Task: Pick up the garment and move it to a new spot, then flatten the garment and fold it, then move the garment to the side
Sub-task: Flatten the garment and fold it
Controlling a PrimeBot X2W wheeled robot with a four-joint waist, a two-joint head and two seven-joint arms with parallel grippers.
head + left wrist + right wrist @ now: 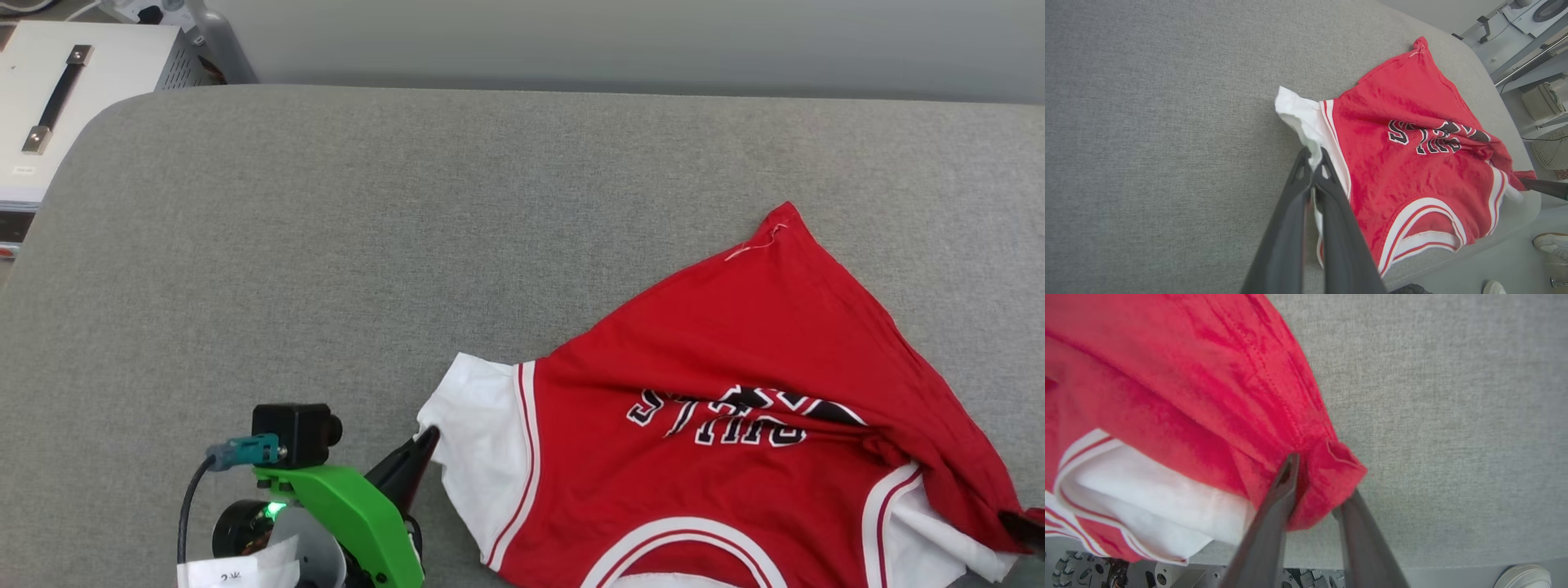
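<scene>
Head view first. The garment (735, 392) is lying on the near right part of the grey surface (326, 245), lettering up and neckline towards me. It's pretty rumpled, with one hem corner poking out at the far end. My left fingers (406, 467) meet the white sleeve (482, 441) right at its edge.

Left wrist view: my left jaws are clamped tight on that sleeve edge, with a bit of white fabric sticking out past the tips. The red body slopes away to the right, full of creases.

Right wrist view: my right jaws are partway apart with a red hem corner (1327, 486) sitting between them. It looks loose rather than pinched, but I can't swear to it.

So where am I? My guess is the garment is down at a spot and I'm at the flattening bit, tugging from both ends. It's not flat and nothing is folded. The fold and the move to the side are both left to do.
</scene>
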